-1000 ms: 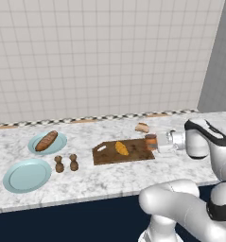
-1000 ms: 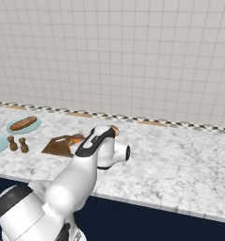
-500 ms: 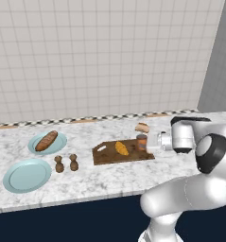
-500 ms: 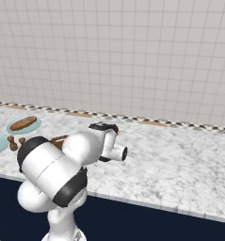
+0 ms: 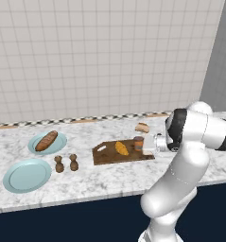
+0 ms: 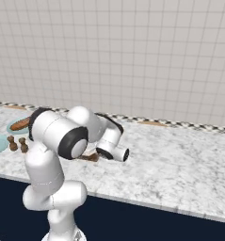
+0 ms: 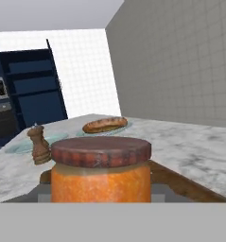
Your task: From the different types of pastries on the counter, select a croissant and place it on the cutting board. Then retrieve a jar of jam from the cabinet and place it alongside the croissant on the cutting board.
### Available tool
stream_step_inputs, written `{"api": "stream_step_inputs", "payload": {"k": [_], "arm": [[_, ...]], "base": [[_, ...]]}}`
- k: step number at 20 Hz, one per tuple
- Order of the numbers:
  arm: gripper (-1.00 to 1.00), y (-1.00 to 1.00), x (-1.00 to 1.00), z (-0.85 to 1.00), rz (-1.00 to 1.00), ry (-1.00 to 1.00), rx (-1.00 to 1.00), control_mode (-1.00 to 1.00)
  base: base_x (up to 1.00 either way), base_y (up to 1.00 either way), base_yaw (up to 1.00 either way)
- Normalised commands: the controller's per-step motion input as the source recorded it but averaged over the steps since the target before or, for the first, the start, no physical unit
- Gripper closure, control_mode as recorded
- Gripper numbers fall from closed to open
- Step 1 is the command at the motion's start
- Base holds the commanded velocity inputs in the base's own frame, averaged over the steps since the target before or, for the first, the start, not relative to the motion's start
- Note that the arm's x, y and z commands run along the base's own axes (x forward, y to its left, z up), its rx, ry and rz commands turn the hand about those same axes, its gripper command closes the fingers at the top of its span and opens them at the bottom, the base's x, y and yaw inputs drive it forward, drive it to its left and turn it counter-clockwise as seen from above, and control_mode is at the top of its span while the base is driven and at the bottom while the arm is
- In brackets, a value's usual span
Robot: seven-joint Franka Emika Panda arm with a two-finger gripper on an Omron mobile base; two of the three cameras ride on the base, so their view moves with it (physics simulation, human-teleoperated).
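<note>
The orange-red jar of jam (image 7: 100, 182) with its brownish lid looms close in the hand view, and my gripper (image 7: 100, 194) is shut on it. From the left base view the jar of jam (image 5: 138, 141) is at the right end of the dark cutting board (image 5: 107, 156), held by my gripper (image 5: 143, 144) reaching in from the right. Whether the jar rests on the board cannot be told. The golden croissant (image 5: 121, 148) lies on the board just left of the jar. The pale bun (image 5: 142, 127) sits on the marble counter (image 5: 109, 182) behind the board.
The brown loaf (image 5: 46, 140) lies on a light blue plate (image 5: 59, 142) at the left, with a second bare plate (image 5: 27, 175) nearer the front. Two wooden shakers (image 5: 59, 164) (image 5: 73, 162) stand between plates and board. The navy cabinet (image 7: 34, 90) shows far off.
The arm has swung round and carried the jar a little leftward at the board's right end. Croissant, bun, loaf and shakers have stayed put.
</note>
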Motion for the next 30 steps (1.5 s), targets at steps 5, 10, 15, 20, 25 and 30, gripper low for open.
{"api": "stream_step_inputs", "payload": {"k": [5, 10, 15, 20, 25, 30], "arm": [[1.0, 0.0, 0.56, -0.31, 0.0, -0.02, 0.01, -1.0], [1.0, 0.0, 0.8, -0.68, 0.0, -0.09, 0.07, -1.0], [-1.0, 0.0, 0.32, -0.31, 0.0, -0.05, 0.01, -1.0], [-1.0, -0.12, -0.19, -0.04, 0.0, 0.0, 0.02, -1.0], [-1.0, -0.27, -0.57, 0.38, 0.17, 0.0, 0.05, -1.0], [-1.0, -0.01, -0.68, 0.53, 0.3, 0.03, 0.0, -1.0]], "base": [[0.0, 0.0, 0.0], [0.0, 0.0, 0.0], [0.0, 0.0, 0.0], [0.0, 0.0, 0.0], [0.0, 0.0, 0.0], [0.0, 0.0, 0.0]]}}
